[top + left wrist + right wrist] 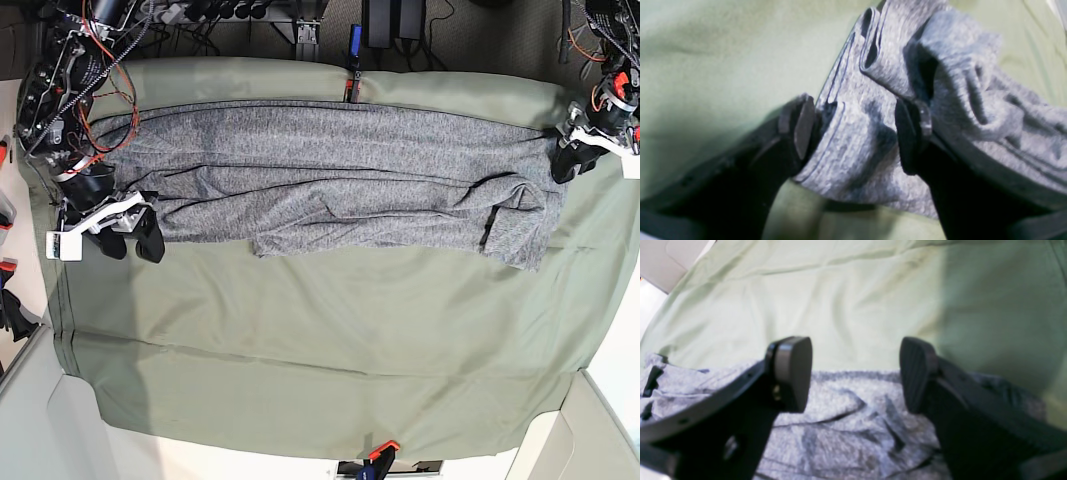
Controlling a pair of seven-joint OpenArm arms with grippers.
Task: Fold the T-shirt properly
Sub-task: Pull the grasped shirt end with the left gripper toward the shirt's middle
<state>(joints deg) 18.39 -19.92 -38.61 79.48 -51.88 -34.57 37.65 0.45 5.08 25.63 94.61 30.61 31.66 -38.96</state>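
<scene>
A heather-grey T-shirt (330, 180) lies stretched in a long band across the upper half of the table, over an olive-green cloth sheet (330, 350) that covers the surface. The band runs from about 9 o'clock to 3 o'clock in the base view, its far edge fairly straight and its near edge rumpled, with a bunched flap hanging at about 4 o'clock of the garment's middle.

At the band's 3 o'clock end, the left end effector (860, 130) has layered folds of the shirt's edge between its two dark fingers (803, 125). The fabric fills the gap and touches both pads, so the grip appears closed on it, though the wrist view is blurred. A stitched hem runs up from the fingers toward 12 o'clock.

At the 9 o'clock end, the right end effector (855, 373) hovers with its fingers spread wide and nothing between them. In its wrist view, wrinkled grey knit lies just below the pads, and bare green sheet fills the frame beyond. In the base view, this end effector (130, 235) sits at the shirt's lower corner, just beside the fabric.
</scene>
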